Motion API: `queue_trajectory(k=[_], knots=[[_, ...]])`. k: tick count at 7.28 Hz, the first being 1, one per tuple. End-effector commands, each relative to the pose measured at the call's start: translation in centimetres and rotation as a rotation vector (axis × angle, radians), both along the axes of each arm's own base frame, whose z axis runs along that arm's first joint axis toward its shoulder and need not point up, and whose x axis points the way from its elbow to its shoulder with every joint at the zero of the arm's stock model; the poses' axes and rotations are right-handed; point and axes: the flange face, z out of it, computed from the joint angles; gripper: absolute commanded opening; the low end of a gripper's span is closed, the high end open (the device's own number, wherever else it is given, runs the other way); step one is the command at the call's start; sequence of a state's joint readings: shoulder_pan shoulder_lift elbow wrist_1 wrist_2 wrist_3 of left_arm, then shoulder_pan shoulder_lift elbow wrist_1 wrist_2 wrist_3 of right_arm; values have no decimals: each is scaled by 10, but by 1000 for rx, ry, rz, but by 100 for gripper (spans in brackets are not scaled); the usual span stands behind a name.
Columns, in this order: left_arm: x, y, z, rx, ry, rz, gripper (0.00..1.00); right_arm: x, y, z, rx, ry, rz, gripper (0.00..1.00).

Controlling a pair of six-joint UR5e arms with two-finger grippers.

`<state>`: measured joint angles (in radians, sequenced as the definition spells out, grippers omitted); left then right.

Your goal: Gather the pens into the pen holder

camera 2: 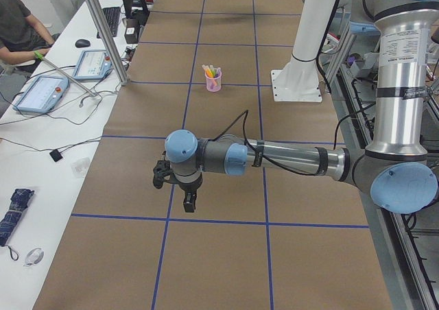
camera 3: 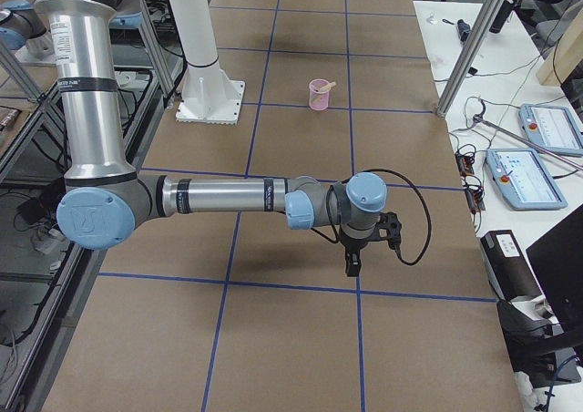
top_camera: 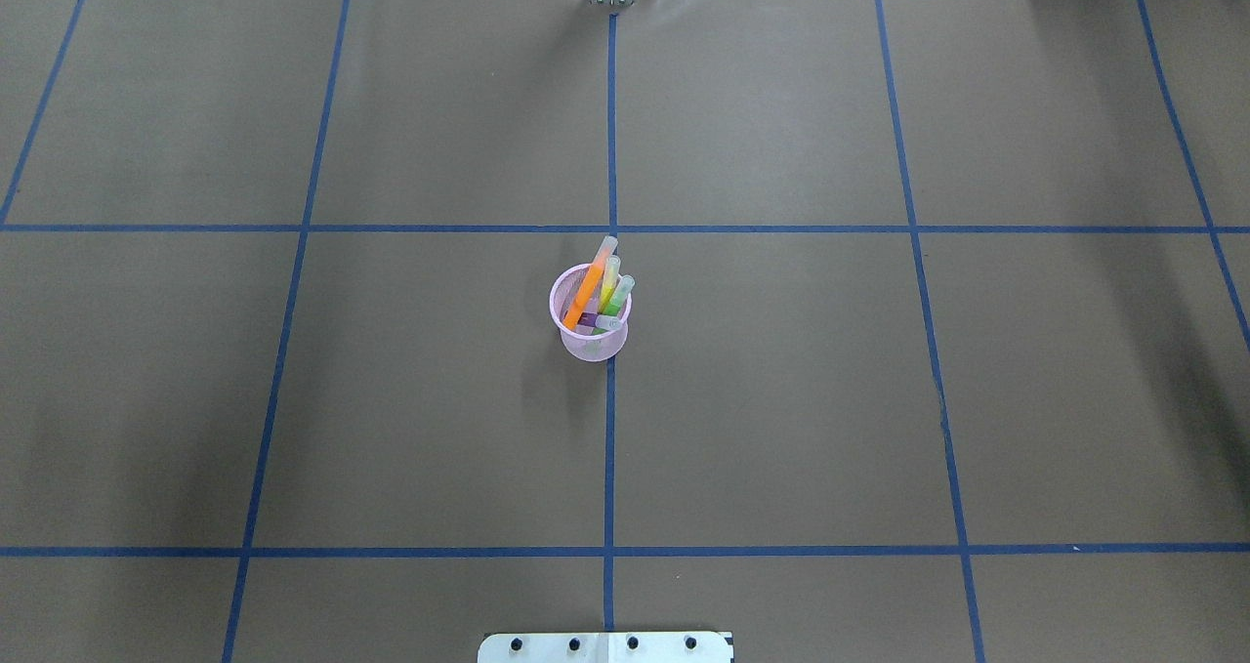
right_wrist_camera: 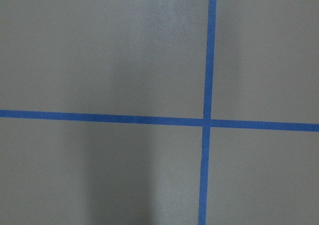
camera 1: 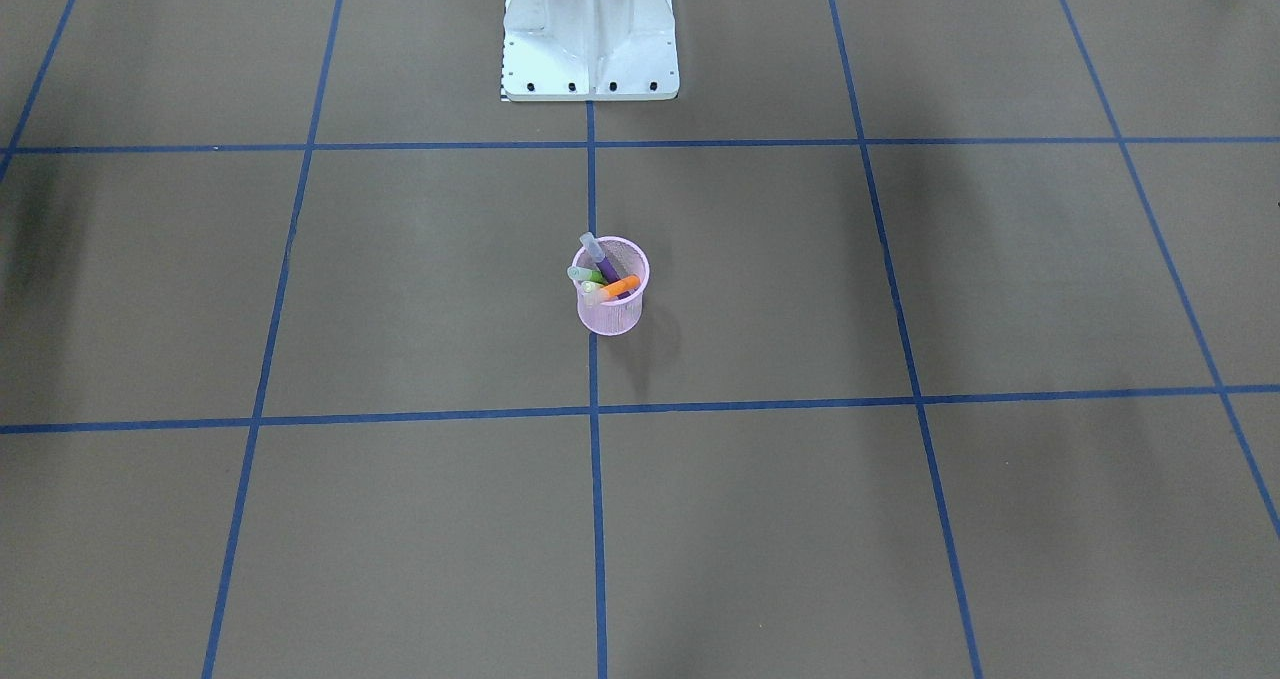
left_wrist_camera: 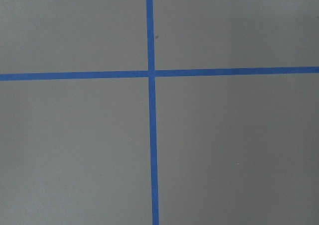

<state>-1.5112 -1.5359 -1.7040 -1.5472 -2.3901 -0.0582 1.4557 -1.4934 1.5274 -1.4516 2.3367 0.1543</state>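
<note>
Overhead exterior view: a small pink wire-mesh cup point(top_camera: 591, 339), the pen holder, stands upright on the centre line of blue tape, in the middle of the brown paper-covered table point(top_camera: 830, 399) and well out from the white robot base point(camera 1: 590, 29). Four slim pens are in view, and all of them sit inside the cup. The orange pen point(top_camera: 588, 288) leans across the mouth, its pale cap end poking over the far rim. The yellow pen point(top_camera: 609, 286) and green pen point(top_camera: 620, 295) tilt the same way just to its right, while the purple pen point(top_camera: 590, 319) lies lower against the near wall. They slant rather than stand, probably because the cup is wide and each stick props itself against the rim.

Neither arm is near the holder. The left gripper point(camera 2: 188, 201) hangs above the table towards the robot's left end, and the right gripper point(camera 3: 352, 264) does the same towards the opposite end. Both point down over tape crossings, and the wrist cameras show only brown paper and blue lines. Each gripper appears in a side view alone, so whether the fingers are spread or closed cannot be told. Nothing can be seen between them.

With every visible pen in the cup, the collecting looks finished. The arms' wide parking suits a job that is done.
</note>
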Motion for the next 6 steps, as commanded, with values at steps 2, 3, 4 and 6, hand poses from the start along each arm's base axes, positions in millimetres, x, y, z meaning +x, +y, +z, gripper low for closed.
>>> queue_trajectory(k=[2,3,4,6], knots=[[-1,5,3,-3,0,0,100,0,1,3,-4,4,2,100],[-1,4,2,-2,0,0,100,0,2,3,-4,2,2,100],[-1,3,1,1,0,0,100,0,2,4,-6,2,2,100],[-1,3,0,3,1,0,100,0,1,1,4,-5,0,100]])
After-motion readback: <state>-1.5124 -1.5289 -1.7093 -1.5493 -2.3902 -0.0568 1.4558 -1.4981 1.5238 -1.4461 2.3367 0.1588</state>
